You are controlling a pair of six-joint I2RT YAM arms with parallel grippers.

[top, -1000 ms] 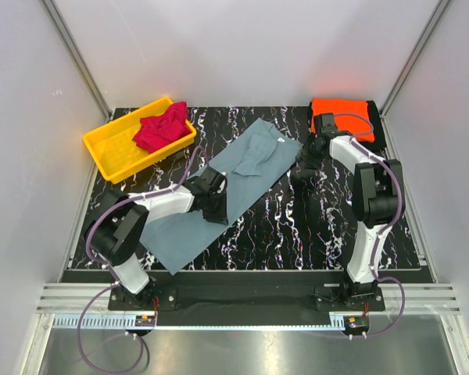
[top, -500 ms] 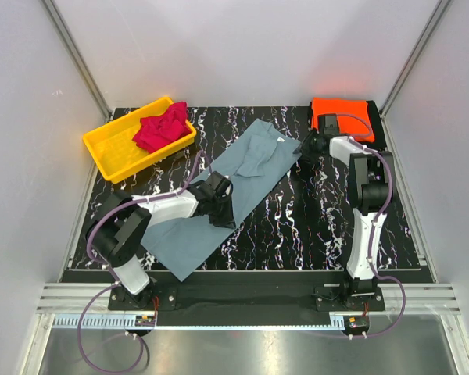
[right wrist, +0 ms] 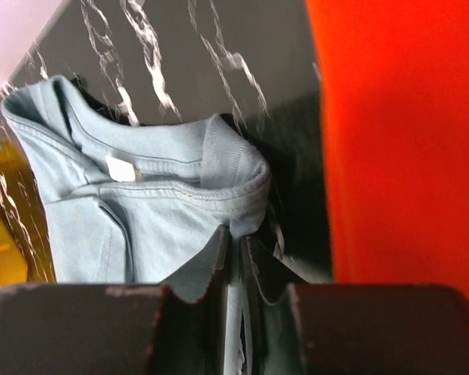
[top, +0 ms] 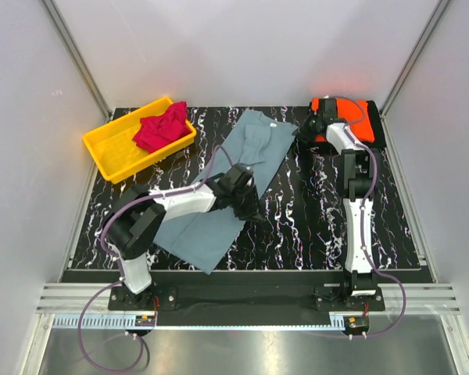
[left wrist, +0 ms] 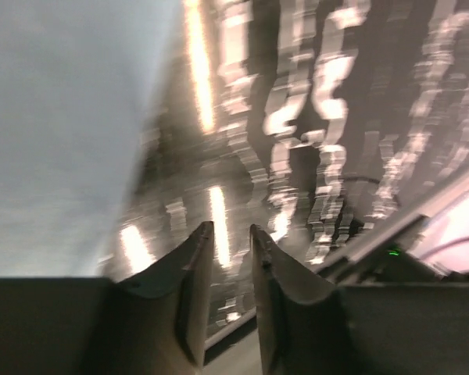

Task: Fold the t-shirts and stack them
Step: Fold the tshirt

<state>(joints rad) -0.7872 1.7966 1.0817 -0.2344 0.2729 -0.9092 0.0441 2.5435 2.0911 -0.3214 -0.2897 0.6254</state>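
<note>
Scene: A dark marbled table (top: 297,226) is seen from above, with two arms fixed at its near edge.
Task thing: A grey-blue shirt (top: 258,148) is laid slantwise across the middle, its collar (right wrist: 180,148) at the far end and its hem near left.
Other shirts: An orange shirt (top: 363,125) is laid at the far right. A crimson shirt (top: 160,129) is heaped in a yellow bin (top: 109,152) at the far left.
Right claw: The right claw (right wrist: 236,238) is pressed together on the grey-blue cloth just beside the collar, close to the orange shirt.
Left claw: The left claw (top: 250,205) is held at the shirt's right edge. Its fingers are drawn nearly together, and no cloth is seen between them, though the wrist view is blurred.
Step in hand: The shirt is probably being pulled straight and flat before further folding.
Doing it well: The collar end is best drawn gently and low, so that the cloth is tautened and not lifted. It should be stopped short of the orange shirt. The tucked sleeve near the collar can stay folded in.
Change since earlier: Against half a second ago, the collar has been carried farther away, the shirt is laid more steeply, and the left claw has been moved right.
</note>
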